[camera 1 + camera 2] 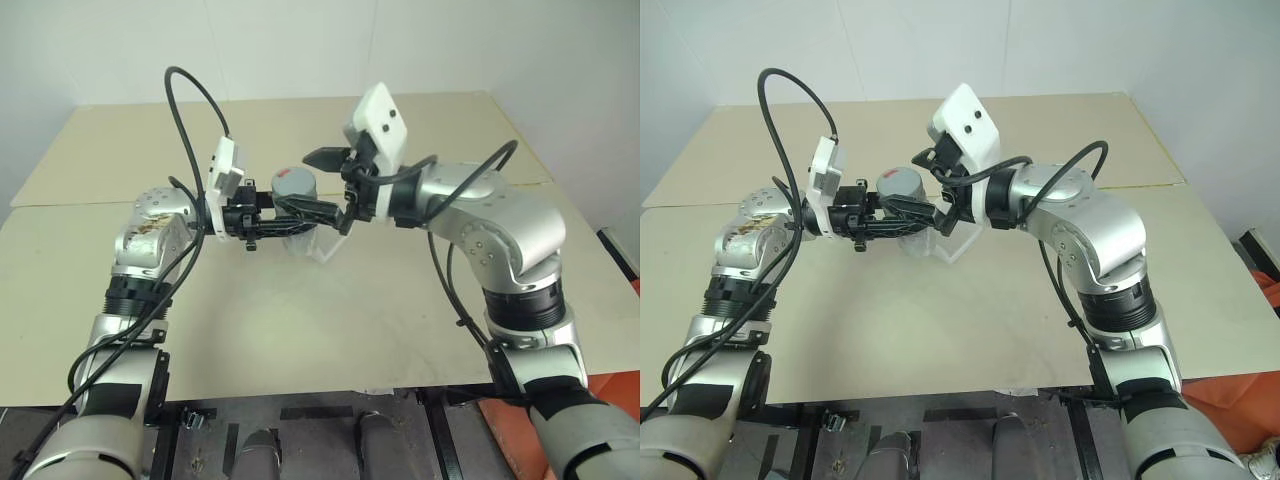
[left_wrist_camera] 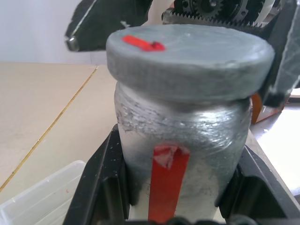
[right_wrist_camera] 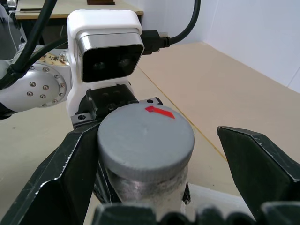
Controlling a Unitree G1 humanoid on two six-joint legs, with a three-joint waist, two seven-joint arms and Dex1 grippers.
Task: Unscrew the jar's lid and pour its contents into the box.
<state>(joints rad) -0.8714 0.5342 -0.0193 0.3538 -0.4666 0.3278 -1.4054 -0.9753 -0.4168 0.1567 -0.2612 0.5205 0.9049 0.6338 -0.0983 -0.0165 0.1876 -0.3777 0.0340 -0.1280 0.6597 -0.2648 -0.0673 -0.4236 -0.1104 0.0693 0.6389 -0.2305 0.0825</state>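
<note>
Jar (image 2: 180, 145): upright, clamped in left hand (image 1: 300, 212) above worktop (image 1: 330, 310); grey lid (image 3: 145, 140) on, flanked by spread right hand (image 3: 154, 154); box (image 2: 37, 197) below.

Beige tabletop (image 1: 330, 300) w/ a seam line running across it; clear plastic box (image 1: 322, 245) sits on it — directly below the left gripper (image 1: 306, 215), near the right gripper (image 1: 333, 190); surface otherwise plain.
</note>
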